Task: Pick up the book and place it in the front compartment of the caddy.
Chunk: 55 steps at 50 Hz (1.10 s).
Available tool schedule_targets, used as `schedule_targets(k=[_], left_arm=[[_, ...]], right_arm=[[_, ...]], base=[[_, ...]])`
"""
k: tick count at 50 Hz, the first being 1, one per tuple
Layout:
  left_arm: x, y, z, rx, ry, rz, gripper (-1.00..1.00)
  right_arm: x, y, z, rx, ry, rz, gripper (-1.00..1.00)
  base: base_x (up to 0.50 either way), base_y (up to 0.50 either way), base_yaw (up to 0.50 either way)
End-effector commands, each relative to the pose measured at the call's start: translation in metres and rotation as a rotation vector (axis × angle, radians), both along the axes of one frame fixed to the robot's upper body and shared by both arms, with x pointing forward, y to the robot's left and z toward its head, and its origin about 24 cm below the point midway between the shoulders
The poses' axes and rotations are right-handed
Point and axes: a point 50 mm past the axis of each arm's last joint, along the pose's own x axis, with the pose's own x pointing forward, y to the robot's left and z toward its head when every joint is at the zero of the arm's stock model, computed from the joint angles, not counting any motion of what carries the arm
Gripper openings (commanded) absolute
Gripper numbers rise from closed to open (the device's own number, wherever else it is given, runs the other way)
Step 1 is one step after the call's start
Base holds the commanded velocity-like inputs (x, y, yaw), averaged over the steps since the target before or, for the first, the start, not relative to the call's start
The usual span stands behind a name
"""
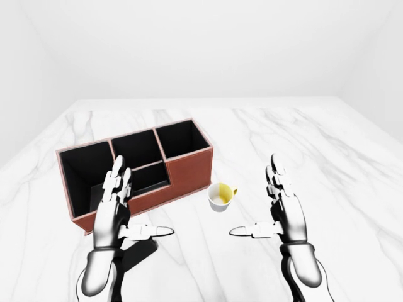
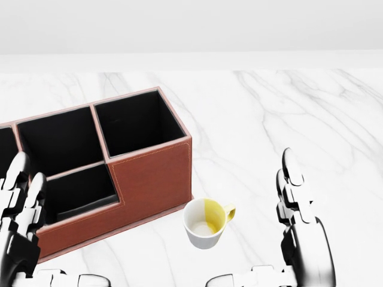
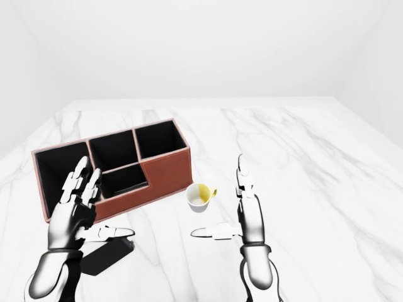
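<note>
The brown caddy (image 1: pixel 189 167) with black compartments stands on the marble at the left of the views; its low small compartment (image 2: pixel 78 191) faces me. A dark book (image 3: pixel 104 257) lies flat on the table just below the caddy, under my left hand and partly hidden by my forearm. It does not show in the head view. My left hand (image 1: pixel 140 204) hovers open above the book, fingers up and thumb pointing right. To the right of the cup, my right hand (image 1: pixel 255 200) is open too and holds nothing.
A white cup with a yellow side and handle (image 2: pixel 205 223) stands between my hands, close to the caddy's right corner. The marble table (image 1: pixel 327 151) stretches far to the right and toward the top.
</note>
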Motion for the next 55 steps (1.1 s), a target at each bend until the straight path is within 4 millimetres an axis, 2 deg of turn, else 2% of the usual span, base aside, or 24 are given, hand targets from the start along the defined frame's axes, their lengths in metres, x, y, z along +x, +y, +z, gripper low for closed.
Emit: schedule_targets(k=[1, 10, 16, 23, 25, 29, 32, 37, 55], left_arm=[[0.003, 0.008, -0.005, 0.155, 0.010, 0.076, 1.00], [0.000, 0.016, -0.009, 0.377, 0.063, 0.208, 1.00], [-0.005, 0.017, -0.014, 0.453, 0.090, 0.169, 1.00], [-0.005, 0.020, -0.019, 0.491, 0.098, 0.184, 1.00], [-0.006, 0.023, -0.027, 0.540, 0.139, 0.224, 1.00], [-0.007, 0.024, -0.031, 0.559, 0.162, 0.219, 1.00], [-0.011, 0.027, -0.044, 0.628, 0.223, 0.257, 1.00], [-0.012, 0.030, -0.049, 0.661, 0.249, 0.289, 1.00], [-0.011, 0.039, -0.057, 0.805, 0.248, 0.427, 1.00]], right_arm=[[-0.001, -0.001, 0.000, 0.010, 0.002, -0.004, 1.00], [-0.001, -0.001, -0.001, 0.011, 0.005, -0.003, 1.00], [-0.001, -0.002, 0.000, 0.018, 0.003, -0.009, 1.00], [-0.001, -0.003, 0.000, 0.018, 0.002, -0.007, 1.00], [-0.003, -0.003, 0.000, 0.021, -0.001, -0.003, 1.00], [-0.002, -0.003, 0.001, 0.025, 0.000, -0.003, 1.00], [-0.002, -0.003, 0.001, 0.025, 0.001, -0.005, 1.00], [-0.003, -0.004, 0.000, 0.022, 0.000, -0.006, 1.00], [0.000, -0.005, -0.001, 0.021, 0.005, -0.009, 1.00]], base=[[0.00, 0.00, 0.00], [0.00, 0.00, 0.00], [0.00, 0.00, 0.00], [0.00, 0.00, 0.00], [0.00, 0.00, 0.00], [0.00, 0.00, 0.00], [0.00, 0.00, 0.00], [0.00, 0.00, 0.00], [0.00, 0.00, 0.00]])
